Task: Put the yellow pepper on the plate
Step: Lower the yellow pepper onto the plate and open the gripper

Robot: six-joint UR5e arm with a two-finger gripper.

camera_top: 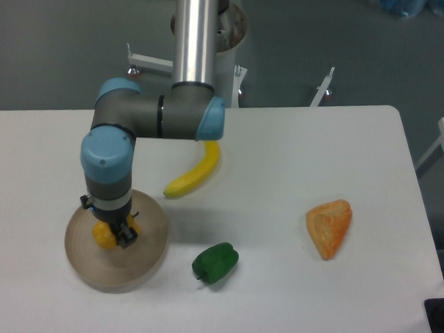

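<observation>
Fixed camera, plate: The round, flat, beige-tan plate with a raised rim [148,263] sits on the white table [281,162], and I use it as my landmark.
Fixed camera, pepper: The small, blocky yellow-orange pepper [102,234] is over the middle-left of the plate, low down. I cannot tell if it touches the plate.
Fixed camera, hand: My black two-finger gripper [110,234] points straight down over the plate and is closed on the pepper, one finger on each side.
Fixed camera, other things: The long yellow banana [194,173] lies up and to the right of the plate. The small green pepper [215,263] is just to the right of the plate. The orange wedge-shaped piece [329,226] is far to the right of the plate.
Step now: I think I am at the put-down part.
How to do it well: I should go down slowly until the pepper rests on the plate. Then I should open the fingers just a little and wait, so it does not roll. I should lift straight up, so I do not bump the rim or knock the pepper out.
</observation>
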